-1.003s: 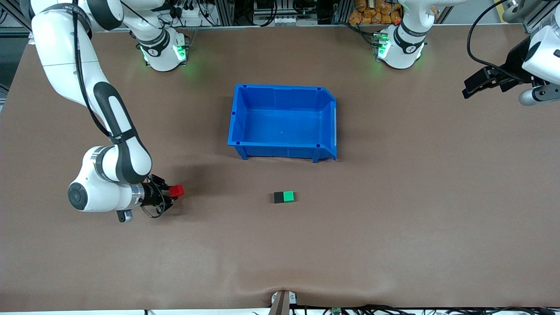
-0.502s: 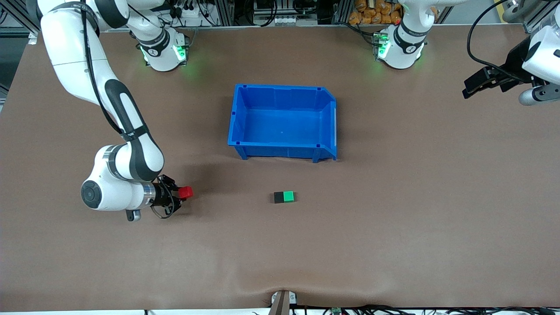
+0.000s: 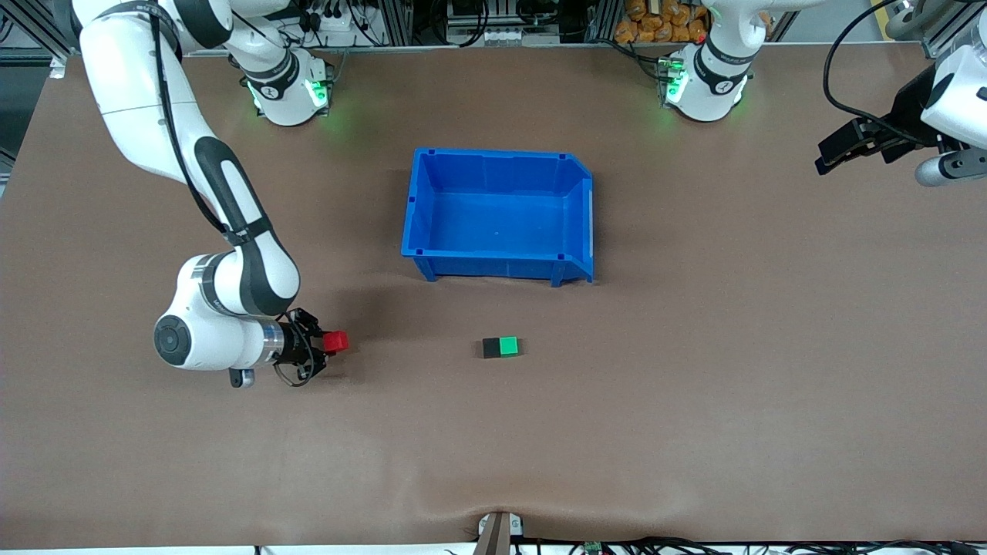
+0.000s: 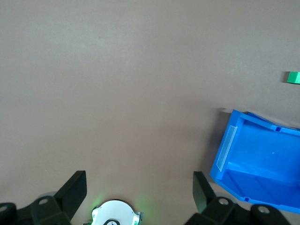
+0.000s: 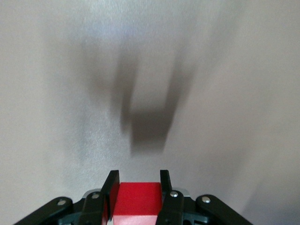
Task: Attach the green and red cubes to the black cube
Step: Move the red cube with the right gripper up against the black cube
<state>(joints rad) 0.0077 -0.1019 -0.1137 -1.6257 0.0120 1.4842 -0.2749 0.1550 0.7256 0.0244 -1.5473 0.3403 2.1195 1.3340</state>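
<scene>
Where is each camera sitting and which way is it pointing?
Front view: high across the table, facing both arms; right claw grips the red cube, left claw waits open.
Left wrist view: looks down past its own fingers at the blue bin and green cube.
Right wrist view: looks down past its fingers clamping the red cube.
Shared: the front and left wrist views both show bin and green cube.
</scene>
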